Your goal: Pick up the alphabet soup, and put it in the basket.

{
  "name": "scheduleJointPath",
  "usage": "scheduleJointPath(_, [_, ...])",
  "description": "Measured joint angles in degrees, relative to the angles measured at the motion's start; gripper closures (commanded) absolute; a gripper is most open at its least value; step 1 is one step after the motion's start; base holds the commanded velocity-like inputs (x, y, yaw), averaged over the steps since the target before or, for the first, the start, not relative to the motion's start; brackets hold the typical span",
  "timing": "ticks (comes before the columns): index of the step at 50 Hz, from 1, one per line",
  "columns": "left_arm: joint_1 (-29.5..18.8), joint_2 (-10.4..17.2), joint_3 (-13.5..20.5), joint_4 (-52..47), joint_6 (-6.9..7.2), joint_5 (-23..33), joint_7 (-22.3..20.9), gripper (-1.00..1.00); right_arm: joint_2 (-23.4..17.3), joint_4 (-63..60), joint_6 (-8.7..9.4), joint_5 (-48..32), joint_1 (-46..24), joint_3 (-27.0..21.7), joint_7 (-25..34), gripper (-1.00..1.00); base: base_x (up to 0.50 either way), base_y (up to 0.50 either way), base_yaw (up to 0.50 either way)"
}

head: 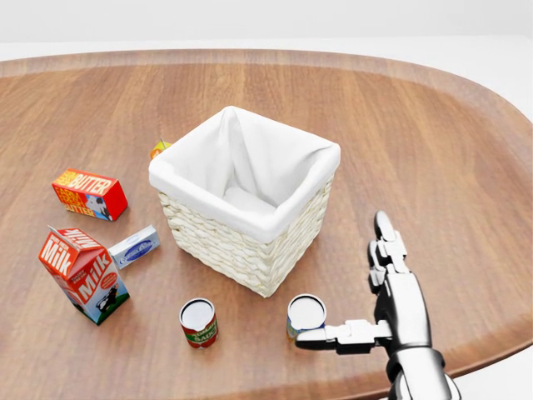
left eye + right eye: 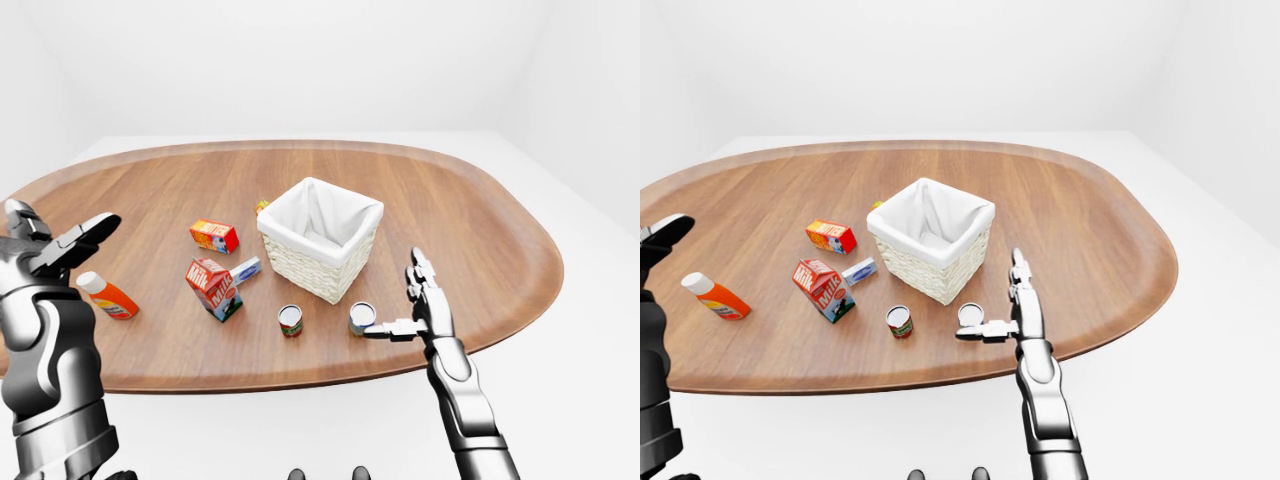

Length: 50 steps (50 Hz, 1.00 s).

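Setting: white, bare room around a large rounded wooden counter (image 2: 470, 210).
Basket: a square wicker basket (image 1: 241, 242) with a white cloth lining stood upright near the counter's middle; only the folded lining showed inside it, no objects.
Alphabet soup: which can it was could not be read for certain; the can with the red and green label (image 1: 199, 322) stood upright on the counter, below the basket in the head view, its long axis vertical and its pale lid facing up.
Second can: another can (image 1: 306, 315) stood upright to its right, also lid up, just beside the right thumb; touching or not, I could not tell.
Right hand: the right hand (image 1: 379, 312) hung low on the counter's near edge, fingers (image 1: 383, 233) released and stretched straight toward the top of the view, thumb pointing left at the second can, gripping nothing.
Left hand: the left hand (image 2: 50, 250) was raised at the left edge of the left-eye view, fingers spread, empty.
Cartons: a milk carton (image 1: 83, 275), a butter box (image 1: 90, 194) and a small blue-and-white box (image 1: 135, 247) lay left of the basket.
Bottle: an orange bottle (image 2: 108, 296) stood upright further left.
Small item: something orange and yellow (image 1: 159, 148) peeked from behind the basket's left corner, too hidden to name.
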Motion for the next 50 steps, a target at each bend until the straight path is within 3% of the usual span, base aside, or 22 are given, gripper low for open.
scheduleJointPath(50, [-0.7,0.2,-0.6,1.8,0.00,1.2,-0.2,-1.00,-0.1,-0.1,0.13,-0.1,0.3,-0.2,0.2,-1.00,0.00,0.00,0.00])
